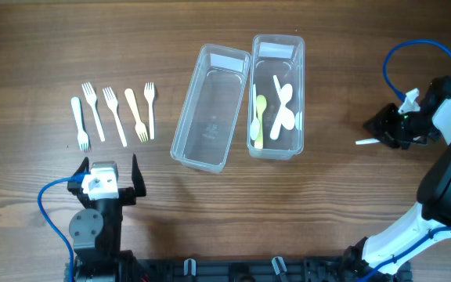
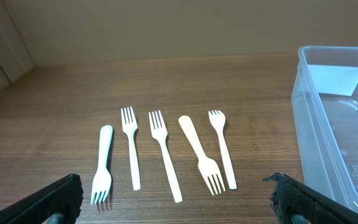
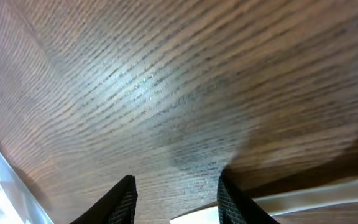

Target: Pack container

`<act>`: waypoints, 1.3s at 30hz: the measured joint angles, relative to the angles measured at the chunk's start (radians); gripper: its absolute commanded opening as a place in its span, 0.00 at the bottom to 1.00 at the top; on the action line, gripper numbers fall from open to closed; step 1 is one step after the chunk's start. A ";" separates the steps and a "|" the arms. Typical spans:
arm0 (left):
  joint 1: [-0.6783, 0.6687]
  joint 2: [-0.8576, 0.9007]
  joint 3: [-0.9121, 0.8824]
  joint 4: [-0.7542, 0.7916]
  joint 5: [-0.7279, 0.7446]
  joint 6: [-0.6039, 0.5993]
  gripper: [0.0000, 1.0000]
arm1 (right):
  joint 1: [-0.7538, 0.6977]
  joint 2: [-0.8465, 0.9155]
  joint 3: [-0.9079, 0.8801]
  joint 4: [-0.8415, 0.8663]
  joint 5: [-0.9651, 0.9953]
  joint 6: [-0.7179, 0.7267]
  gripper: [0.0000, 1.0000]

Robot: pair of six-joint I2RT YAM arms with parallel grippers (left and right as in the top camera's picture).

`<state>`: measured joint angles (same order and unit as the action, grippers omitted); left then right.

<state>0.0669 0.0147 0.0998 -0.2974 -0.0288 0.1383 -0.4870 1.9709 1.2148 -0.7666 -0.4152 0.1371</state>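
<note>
Those forks (image 2: pixel 166 155) are light, thin, slick plastic: pinch one mid-handle. Your left claw (image 1: pixel 110 164) gapes empty; right claw (image 3: pixel 176 190), empty too.

Brown wood-grain table (image 1: pixel 37 47), white forks (image 1: pixel 95 113), one cream fork (image 1: pixel 136 115), clear containers (image 1: pixel 210 110), yellow spoon (image 1: pixel 258 121), blue cables (image 1: pixel 41 205).

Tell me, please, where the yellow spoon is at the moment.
Overhead view: the yellow spoon lies inside the right-hand container, along its left wall, beside the white spoons.
</note>
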 measured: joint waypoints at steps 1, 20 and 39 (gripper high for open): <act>0.000 0.000 0.000 0.000 0.000 0.000 1.00 | 0.000 0.000 0.000 -0.005 0.001 0.000 0.45; 0.000 0.000 0.000 0.000 0.000 0.000 1.00 | 0.010 -0.123 -0.043 -0.128 0.219 0.029 0.50; 0.000 0.000 0.000 0.000 0.000 0.000 1.00 | -0.013 -0.266 -0.092 0.014 0.432 0.205 0.87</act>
<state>0.0669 0.0147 0.0998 -0.2974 -0.0288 0.1383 -0.5003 1.7046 1.1233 -0.7521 0.0170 0.3420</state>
